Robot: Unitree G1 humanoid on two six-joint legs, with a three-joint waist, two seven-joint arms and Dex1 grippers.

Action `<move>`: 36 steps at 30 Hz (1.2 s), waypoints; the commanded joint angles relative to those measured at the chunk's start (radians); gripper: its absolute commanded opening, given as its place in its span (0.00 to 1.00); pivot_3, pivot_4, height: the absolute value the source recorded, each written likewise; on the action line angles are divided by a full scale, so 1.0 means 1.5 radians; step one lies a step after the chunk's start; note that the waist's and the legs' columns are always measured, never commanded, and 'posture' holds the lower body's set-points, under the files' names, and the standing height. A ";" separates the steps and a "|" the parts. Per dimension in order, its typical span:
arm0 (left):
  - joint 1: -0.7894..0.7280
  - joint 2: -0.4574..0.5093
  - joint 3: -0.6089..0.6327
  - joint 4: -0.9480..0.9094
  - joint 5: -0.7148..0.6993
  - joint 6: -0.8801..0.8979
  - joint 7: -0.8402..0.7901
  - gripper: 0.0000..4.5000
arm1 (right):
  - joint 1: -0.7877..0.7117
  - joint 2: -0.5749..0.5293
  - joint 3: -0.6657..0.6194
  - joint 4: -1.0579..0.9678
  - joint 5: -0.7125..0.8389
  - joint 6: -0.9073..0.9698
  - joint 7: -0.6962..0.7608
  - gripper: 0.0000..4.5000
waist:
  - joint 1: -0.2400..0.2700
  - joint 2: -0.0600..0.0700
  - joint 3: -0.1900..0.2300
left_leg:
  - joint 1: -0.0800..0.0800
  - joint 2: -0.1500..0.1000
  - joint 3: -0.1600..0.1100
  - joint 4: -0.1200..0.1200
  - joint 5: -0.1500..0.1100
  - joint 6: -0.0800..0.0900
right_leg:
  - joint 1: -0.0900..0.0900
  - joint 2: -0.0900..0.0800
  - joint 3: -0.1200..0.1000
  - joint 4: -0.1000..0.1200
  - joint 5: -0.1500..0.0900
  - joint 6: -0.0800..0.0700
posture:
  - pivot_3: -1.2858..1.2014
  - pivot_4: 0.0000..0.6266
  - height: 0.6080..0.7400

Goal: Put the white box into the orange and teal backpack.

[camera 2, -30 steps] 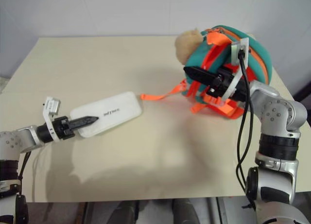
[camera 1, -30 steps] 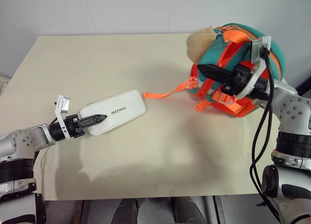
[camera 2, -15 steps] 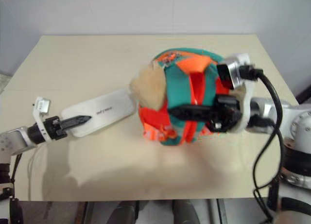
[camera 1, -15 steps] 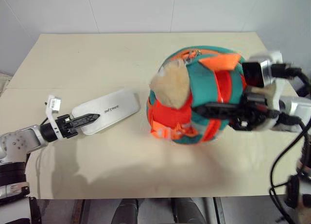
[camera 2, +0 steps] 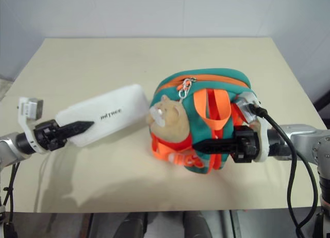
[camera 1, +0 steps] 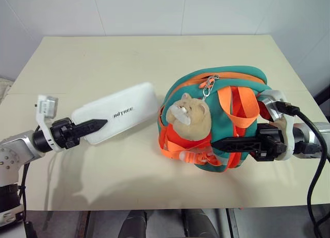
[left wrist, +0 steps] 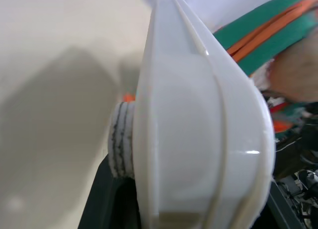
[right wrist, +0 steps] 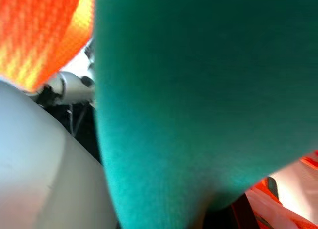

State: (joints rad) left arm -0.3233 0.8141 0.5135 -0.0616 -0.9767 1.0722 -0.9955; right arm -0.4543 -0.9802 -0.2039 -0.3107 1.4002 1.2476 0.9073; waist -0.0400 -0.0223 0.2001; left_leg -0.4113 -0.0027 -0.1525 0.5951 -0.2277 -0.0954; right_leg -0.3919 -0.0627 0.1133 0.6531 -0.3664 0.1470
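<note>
The white box [camera 1: 124, 110] hangs tilted above the table at the left, its lettered face up. My left gripper [camera 1: 98, 125] is shut on its near end. In the left wrist view the box [left wrist: 198, 139] fills the space between the fingers, with the backpack's teal edge [left wrist: 268, 35] behind it. The orange and teal backpack [camera 1: 242, 83] stands just right of the box, with its tan plush hamster [camera 1: 188, 114] facing me and an orange zipper line with a metal pull [camera 1: 209, 84] across the top. My right gripper [camera 1: 221, 143] is shut on the backpack's lower right side among the orange straps.
The beige table [camera 1: 103, 57] runs back to a white wall. Its front edge lies just below both arms. A black cable [camera 1: 315, 150] loops from my right wrist down past the table's front edge.
My right gripper has carried the backpack from the far right corner to the table's middle and turned it so the hamster faces me. My left gripper has raised the box off the table.
</note>
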 commanded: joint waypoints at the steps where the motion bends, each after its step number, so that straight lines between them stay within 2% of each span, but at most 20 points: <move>1: -0.044 0.010 0.060 -0.058 -0.087 -0.005 0.007 0.29 | -0.015 -0.013 0.017 0.020 -0.066 -0.035 0.058 0.00 | 0.003 0.000 0.000 | 0.000 0.000 0.000 0.000 0.000 0.000 | 0.000 0.000 0.000 0.000 0.000 0.000 | 0.52 0.24 1.00; 5: -0.074 0.016 0.065 -0.112 -0.174 0.023 0.031 0.29 | -0.038 0.002 0.050 0.041 -0.117 -0.052 0.089 0.00 | 0.006 0.000 0.000 | 0.000 0.000 0.000 0.001 0.000 0.000 | 0.000 0.000 0.000 0.000 0.000 0.000 | 0.52 0.24 1.00; 9: -0.070 0.019 0.042 -0.126 -0.193 0.021 0.038 0.29 | -0.049 0.018 0.066 0.043 -0.138 -0.058 0.102 0.00 | 0.005 0.000 0.000 | 0.000 0.000 0.000 0.001 0.000 0.000 | 0.000 0.000 0.000 0.000 0.000 0.000 | 0.52 0.24 1.00; 15: -0.098 0.007 -0.034 -0.071 -0.081 -0.078 0.023 0.29 | -0.056 0.051 0.063 0.037 -0.147 -0.059 0.090 0.00 | 0.007 0.000 0.000 | 0.001 0.000 0.000 0.001 0.000 0.000 | 0.001 0.001 0.000 0.000 0.000 0.000 | 0.52 0.24 1.00; 22: -0.143 0.022 -0.097 -0.027 -0.030 -0.120 -0.023 0.29 | -0.038 0.058 0.041 0.019 -0.136 -0.050 0.070 0.00 | 0.007 0.000 0.000 | 0.001 0.000 0.000 0.001 0.000 0.000 | 0.001 0.001 0.000 0.000 0.001 0.000 | 0.52 0.24 1.00; 28: -0.103 0.133 -0.229 0.000 0.150 -0.261 -0.186 0.29 | -0.018 0.063 0.023 0.003 -0.123 -0.049 0.047 0.00 | 0.006 0.000 0.000 | 0.002 0.000 0.001 0.000 0.000 0.000 | 0.001 0.001 0.001 0.000 0.000 0.000 | 0.52 0.24 1.00; 31: -0.145 0.145 -0.262 0.060 0.199 -0.313 -0.213 0.29 | -0.011 0.067 0.017 -0.004 -0.114 -0.048 0.035 0.00 | 0.007 0.000 0.000 | 0.003 0.000 0.001 0.000 0.000 0.000 | 0.002 0.001 0.001 0.000 0.000 0.000 | 0.52 0.24 1.00; 36: -0.252 0.118 -0.311 0.159 0.283 -0.389 -0.224 0.29 | 0.001 0.081 0.009 -0.017 -0.100 -0.047 0.011 0.00 | 0.009 -0.002 0.001 | 0.003 0.000 0.001 0.000 0.001 0.001 | 0.003 0.001 0.000 0.000 0.001 0.000 | 0.52 0.24 1.00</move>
State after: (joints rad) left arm -0.6631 0.9938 0.0537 0.1442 -0.6015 0.5266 -1.3274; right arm -0.4595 -0.8640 -0.1654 -0.2995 1.2188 1.1768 0.9366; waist -0.0271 -0.0250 0.2017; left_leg -0.4069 -0.0025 -0.1516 0.5958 -0.2268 -0.0945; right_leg -0.3865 -0.0613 0.1136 0.6529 -0.3647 0.1472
